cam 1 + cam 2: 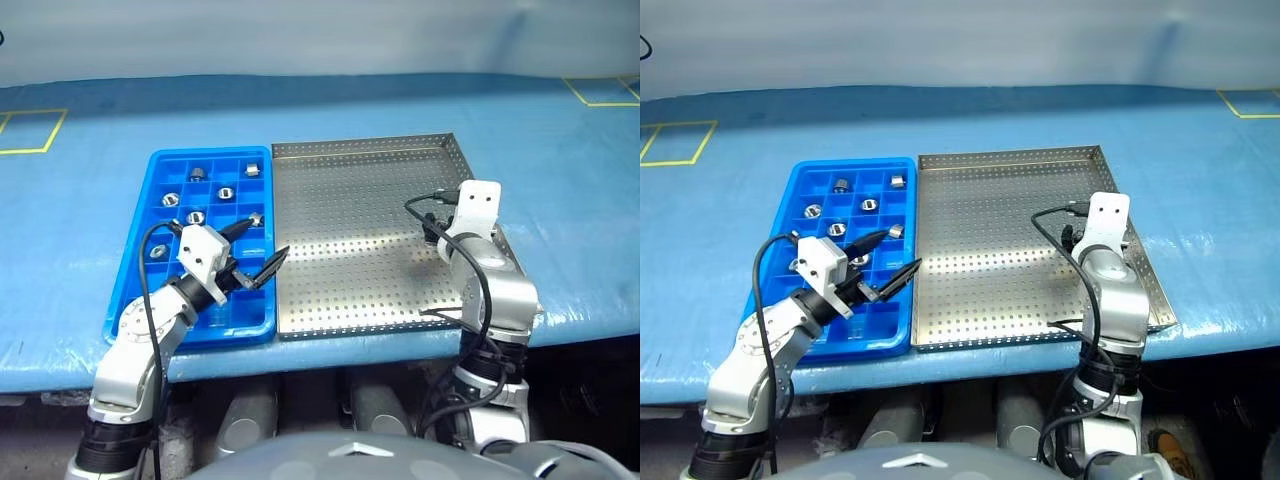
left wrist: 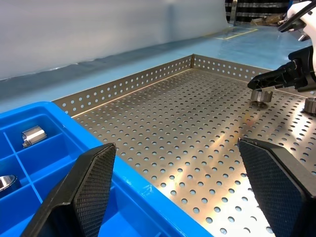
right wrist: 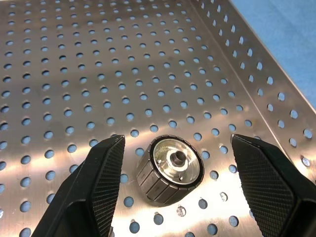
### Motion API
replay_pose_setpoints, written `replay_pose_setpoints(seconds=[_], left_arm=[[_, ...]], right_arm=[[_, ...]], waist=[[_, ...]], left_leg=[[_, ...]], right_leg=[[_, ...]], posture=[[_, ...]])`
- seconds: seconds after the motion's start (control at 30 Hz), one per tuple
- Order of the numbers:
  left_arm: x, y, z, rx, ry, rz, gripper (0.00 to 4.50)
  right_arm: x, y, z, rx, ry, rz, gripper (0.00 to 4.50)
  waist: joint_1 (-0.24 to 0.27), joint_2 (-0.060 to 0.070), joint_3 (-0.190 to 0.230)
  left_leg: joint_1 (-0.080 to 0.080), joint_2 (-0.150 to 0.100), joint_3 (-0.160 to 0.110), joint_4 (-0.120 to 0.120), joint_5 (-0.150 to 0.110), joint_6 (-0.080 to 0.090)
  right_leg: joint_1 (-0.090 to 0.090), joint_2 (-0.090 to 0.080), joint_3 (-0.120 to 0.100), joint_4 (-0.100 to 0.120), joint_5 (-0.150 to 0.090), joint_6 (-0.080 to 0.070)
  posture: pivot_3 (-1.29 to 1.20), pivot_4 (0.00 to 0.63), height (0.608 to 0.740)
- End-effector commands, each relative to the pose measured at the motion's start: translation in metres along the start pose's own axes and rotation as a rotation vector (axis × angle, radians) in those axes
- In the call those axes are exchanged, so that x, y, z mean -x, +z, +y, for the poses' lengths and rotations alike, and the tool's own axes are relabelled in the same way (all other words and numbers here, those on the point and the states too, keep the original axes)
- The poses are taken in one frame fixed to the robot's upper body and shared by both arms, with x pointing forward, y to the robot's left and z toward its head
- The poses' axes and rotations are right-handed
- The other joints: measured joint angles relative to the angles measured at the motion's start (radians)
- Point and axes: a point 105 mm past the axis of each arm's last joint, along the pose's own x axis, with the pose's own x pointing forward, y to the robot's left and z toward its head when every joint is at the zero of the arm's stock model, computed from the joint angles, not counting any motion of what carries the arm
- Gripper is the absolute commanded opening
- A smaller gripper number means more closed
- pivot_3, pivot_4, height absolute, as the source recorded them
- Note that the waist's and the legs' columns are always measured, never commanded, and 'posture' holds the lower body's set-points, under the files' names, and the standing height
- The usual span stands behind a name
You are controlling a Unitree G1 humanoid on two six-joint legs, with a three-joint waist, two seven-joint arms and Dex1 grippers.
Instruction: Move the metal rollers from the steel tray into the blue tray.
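Between my right gripper's [image 3: 173, 197] two black fingers, seen from its wrist, lies one metal roller [image 3: 170, 175] — a ribbed silver cylinder with a dark centre hole, end up and slightly tilted on the perforated floor. The fingers stand well apart on either side of it with a gap each way; nothing is held. In the left wrist view a second roller [image 2: 310, 104] sits just beside that gripper, partly cut off at the picture's edge.

My left gripper [image 1: 250, 252] hovers over the near right part of the blue tray [image 1: 140, 262], fingers spread wide and empty, pointing toward the steel tray [image 1: 360, 215]. Several rollers [image 1: 197, 216] already sit beyond its fingertips, singly in the blue tray's square compartments.

Both trays lie side by side and touching on a table covered in pale blue sheeting [image 1: 90, 210] — the blue one on my left, the steel one on my right. Most of the steel floor is bare. Yellow tape outlines [image 1: 30, 132] mark rectangles on the covering at the far left and far right. Behind the table hangs a plain pale backdrop [image 1: 320, 40].

I can read no writing or labels.
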Motion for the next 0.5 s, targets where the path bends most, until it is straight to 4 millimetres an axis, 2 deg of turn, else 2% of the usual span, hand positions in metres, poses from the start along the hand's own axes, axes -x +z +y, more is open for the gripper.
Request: replay_pose_setpoints(seconds=[0.03, 0.07, 0.17, 0.3, 0.4, 0.5], left_arm=[[0.002, 0.01, 0.0, -0.013, 0.001, -0.034, 4.33], [0.002, 0.01, 0.0, -0.014, 0.003, -0.034, 4.33], [0.003, 0.01, 0.0, -0.016, 0.008, -0.032, 4.33], [0.006, 0.011, 0.002, -0.016, 0.023, -0.032, 4.33], [0.011, 0.011, 0.004, -0.016, 0.05, -0.036, 4.33], [0.018, 0.012, 0.005, -0.022, 0.073, -0.039, 4.33]], right_arm=[[-0.002, 0.007, 0.002, -0.025, 0.006, -0.016, 3.62], [-0.003, 0.006, 0.004, -0.028, 0.015, -0.01, 3.62], [-0.004, 0.006, 0.009, -0.021, 0.026, -0.006, 3.06], [0.003, 0.018, 0.025, 0.006, 0.088, -0.049, 1.8], [0.015, 0.036, 0.048, 0.056, 0.187, -0.119, 1.74], [0.031, 0.049, 0.086, 0.173, 0.355, -0.194, 1.74]], waist=[[-0.001, 0.0, 0.0], [-0.001, 0.0, 0.0], [0.0, 0.0, 0.0], [-0.001, 0.001, 0.0], [-0.001, 0.002, 0.001], [-0.002, 0.003, 0.002]], left_leg=[[0.0, 0.0, 0.0, 0.0, 0.0, 0.0], [0.0, 0.0, 0.001, 0.0, 0.0, 0.0], [0.0, 0.0, 0.001, 0.0, 0.0, 0.0], [0.0, 0.0, 0.001, 0.0, 0.0, 0.0], [0.0, 0.001, 0.001, 0.0, 0.0, 0.0], [0.0, 0.001, 0.001, 0.0, 0.0, 0.0]], right_leg=[[0.0, 0.0, 0.0, 0.0, 0.0, 0.0], [0.0, 0.0, 0.0, 0.0, 0.0, 0.0], [0.0, 0.0, 0.0, 0.0, 0.0, 0.0], [0.0, 0.0, 0.0, 0.0, 0.0, 0.001], [-0.001, 0.0, 0.0, 0.0, 0.0, 0.001], [-0.001, 0.0, 0.001, 0.0, 0.0, 0.001]], posture=[[-0.01, 0.15, 0.74], [0.0, 0.15, 0.74], [0.0, 0.15, 0.74], [0.01, 0.15, 0.74], [0.04, 0.15, 0.74], [0.07, 0.15, 0.74]])
